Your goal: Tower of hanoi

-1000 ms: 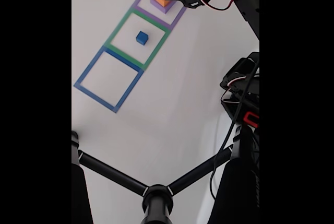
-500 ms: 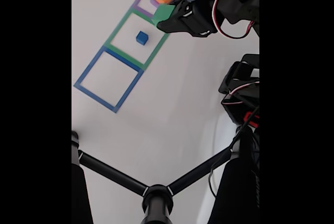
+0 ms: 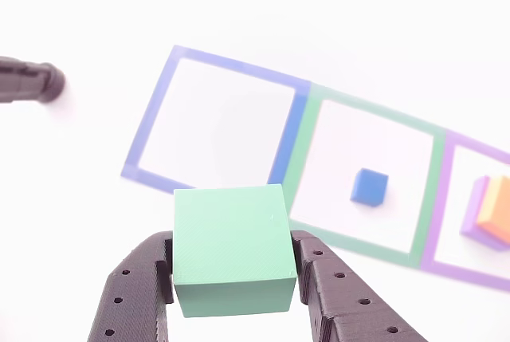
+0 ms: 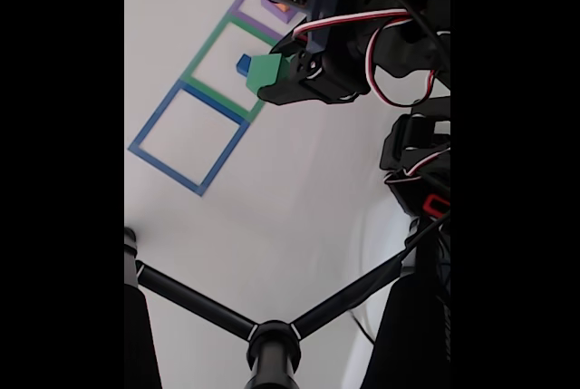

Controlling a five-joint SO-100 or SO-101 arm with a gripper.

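My gripper [image 3: 233,278] is shut on a green cube [image 3: 232,249], held up in the air; in the fixed view the gripper [image 4: 272,76] carries the green cube [image 4: 264,72] over the green taped square [image 4: 210,43]. A small blue cube [image 3: 370,186] sits inside the green square [image 3: 296,163]. To its right an orange block [image 3: 499,207] rests on a purple block [image 3: 476,216] within the purple square [image 3: 436,216]. The blue taped square [image 3: 288,134] on the left holds nothing. In the fixed view the arm hides most of the purple square [image 4: 243,4].
A black tripod [image 4: 272,344] with spread legs stands at the bottom of the fixed view; one leg tip [image 3: 32,81] shows at the left of the other view. The arm's base and cables [image 4: 421,171] occupy the right side.
The gripper lifted the green cube off the orange block in the purple square and carried it down-left, over the green square and toward the blue one.
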